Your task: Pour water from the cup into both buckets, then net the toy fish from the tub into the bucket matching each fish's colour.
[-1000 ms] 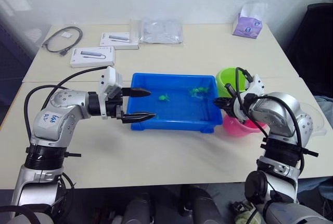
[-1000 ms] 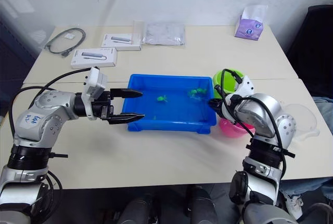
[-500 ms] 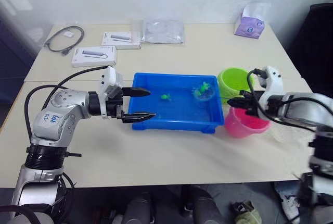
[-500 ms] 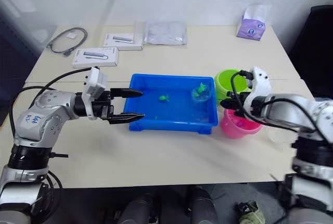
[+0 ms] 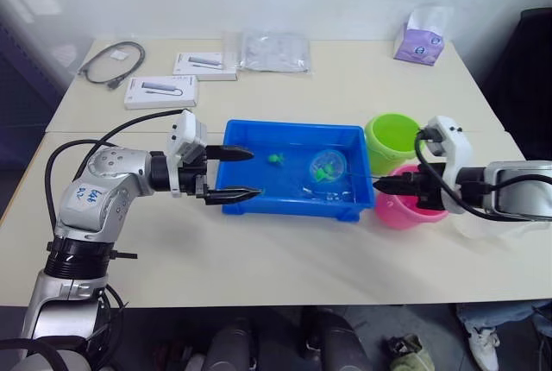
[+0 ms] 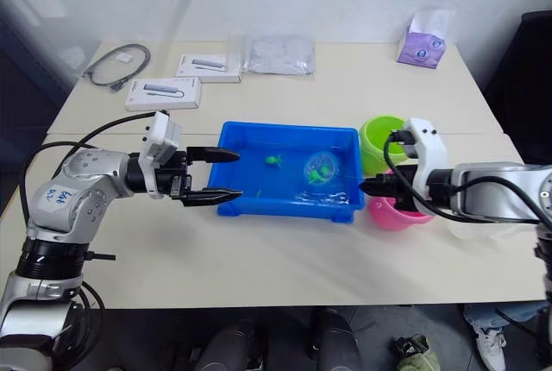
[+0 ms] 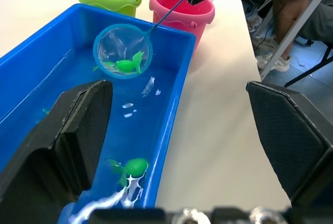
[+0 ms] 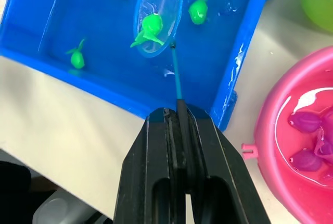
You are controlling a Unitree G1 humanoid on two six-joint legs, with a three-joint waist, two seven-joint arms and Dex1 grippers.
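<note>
- Sitting on beige table [image 5: 285, 259]: blue tub [image 5: 259, 203], green bucket [image 5: 390, 140], pink bucket [image 5: 405, 211].
- Pinching net [image 8: 157, 18] handle with right gripper [image 8: 179, 117]; holding left gripper [image 5: 231, 172] open above tub's end.
- Risking green fish [image 8: 150, 28] spilling during the carry, or landing among pink fish [image 8: 304, 122].

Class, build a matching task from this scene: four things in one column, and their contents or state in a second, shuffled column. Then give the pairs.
Things:
1. net
2. pink bucket
3. left tool
4. right tool

States:
A. open, holding nothing
B. holds pink fish in water
C. shut on a thin handle
D. holds one green fish

Pairs: 1-D, 2-B, 3-A, 4-C
</note>
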